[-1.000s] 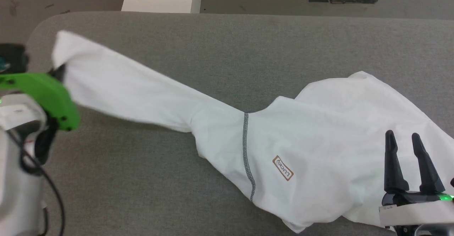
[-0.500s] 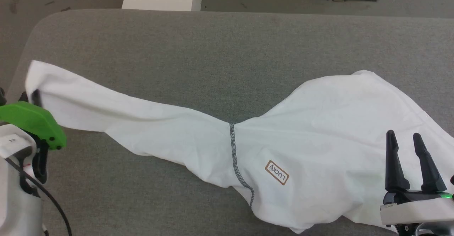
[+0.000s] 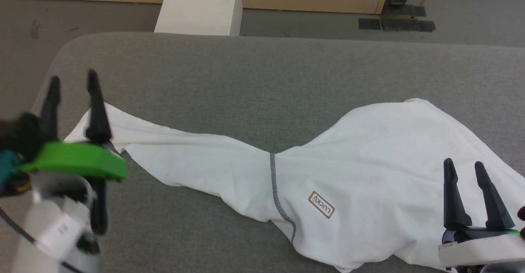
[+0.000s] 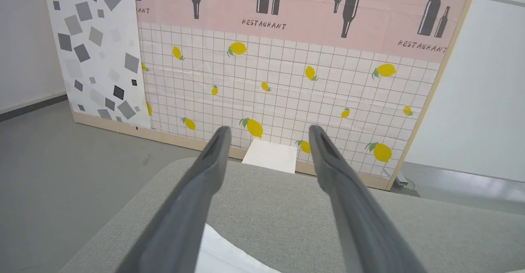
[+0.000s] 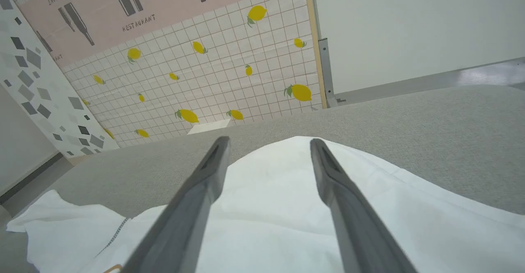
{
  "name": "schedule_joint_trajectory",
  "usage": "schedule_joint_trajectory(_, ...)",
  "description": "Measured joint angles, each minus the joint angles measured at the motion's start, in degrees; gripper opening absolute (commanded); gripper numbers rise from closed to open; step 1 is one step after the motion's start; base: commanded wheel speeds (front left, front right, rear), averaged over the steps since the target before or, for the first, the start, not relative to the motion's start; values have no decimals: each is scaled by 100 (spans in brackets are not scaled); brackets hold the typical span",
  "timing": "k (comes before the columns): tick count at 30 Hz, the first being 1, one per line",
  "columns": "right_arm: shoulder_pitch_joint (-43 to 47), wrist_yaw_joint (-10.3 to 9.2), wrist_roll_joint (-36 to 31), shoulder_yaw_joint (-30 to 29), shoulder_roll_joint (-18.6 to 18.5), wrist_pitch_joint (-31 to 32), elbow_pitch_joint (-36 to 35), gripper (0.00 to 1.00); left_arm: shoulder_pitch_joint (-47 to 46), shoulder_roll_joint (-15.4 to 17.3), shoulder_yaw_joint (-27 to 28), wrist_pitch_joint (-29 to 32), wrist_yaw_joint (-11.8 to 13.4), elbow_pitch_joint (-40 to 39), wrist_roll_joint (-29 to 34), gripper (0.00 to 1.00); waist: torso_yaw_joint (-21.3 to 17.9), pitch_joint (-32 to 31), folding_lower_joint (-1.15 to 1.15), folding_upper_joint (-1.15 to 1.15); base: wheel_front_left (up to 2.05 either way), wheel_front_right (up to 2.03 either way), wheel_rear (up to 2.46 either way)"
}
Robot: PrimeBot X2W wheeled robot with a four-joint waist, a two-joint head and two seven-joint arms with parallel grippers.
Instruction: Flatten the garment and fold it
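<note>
Grey padded table (image 3: 262,80): rounded corner at 10 o'clock in the head view, cloth-covered, bare across its far half.

Backdrop panel (image 4: 287,80): stands on the floor beyond the table at 12 o'clock. White grid with yellow lemons, pink band with bottles and "RESTAURANT" above, grey-squares section to one side.

Garment (image 3: 369,174): white, thin, lying on the table. The bulk of the body is heaped at 4 o'clock, wrinkled, not flat. One long sleeve runs out from it toward 9 o'clock, and its end lies near the table's left edge.

White box (image 3: 201,6): on the floor just past the table's far edge, at about 11 o'clock, between table and panel.

Left gripper (image 3: 73,77): at 9 o'clock, green housing, fingers pointing to 12. Fingers spread wide with nothing between them. In the left wrist view the sleeve end lies low beneath the fingers. Whether a finger touches the cloth, cannot tell.

Right gripper (image 3: 463,164): at 4 o'clock, over the garment body, fingers pointing to 12. Spread wide and empty. The right wrist view shows white cloth under and between the fingers, none pinched.

Seam stitching (image 3: 277,195): dark grey line crossing the garment where sleeve meets body, near 6 o'clock.

"LUCKY" patch (image 3: 321,204): orange-bordered, tilted, just to the 3 o'clock side of the seam.
</note>
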Motion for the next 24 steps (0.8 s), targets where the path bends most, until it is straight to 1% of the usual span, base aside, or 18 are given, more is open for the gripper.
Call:
schedule_joint_trajectory(2, 30, 0, 0, 16, 0, -1, -15, 100, 398, -100, -222, -311, -90, -288, 123, 100, 2, -45, 0, 0, 0, 0, 0)
schedule_joint_trajectory(7, 104, 0, 0, 26, 1, 2, -56, 100, 1291, -431, -639, -840, -73, -544, 388, 100, -34, -76, 0, 0, 0, 0, 0)
schedule_joint_trajectory(11, 121, 0, 4, 8, 0, 7, -68, 100, 1903, -732, -981, -1068, 10, -472, 437, 100, -89, -62, 0, 0, 0, 0, 0)
schedule_joint_trajectory(15, 149, 0, 8, -29, 0, 43, -60, 100, 2194, -849, -1272, -1134, 0, -204, 485, 100, -92, -9, 0, 0, 0, 0, 0)
schedule_joint_trajectory(20, -46, 0, -5, -132, 0, 476, -103, 100, 2196, -947, -1327, -1244, -41, -105, 457, 100, -55, 109, 0, 0, 0, 0, 0)
schedule_joint_trajectory(24, -796, 0, -215, -264, 3, 1192, -222, 100, 2091, -962, -1423, -1293, -77, -15, 477, 100, 3, 260, 0, 0, 0, 0, 0)
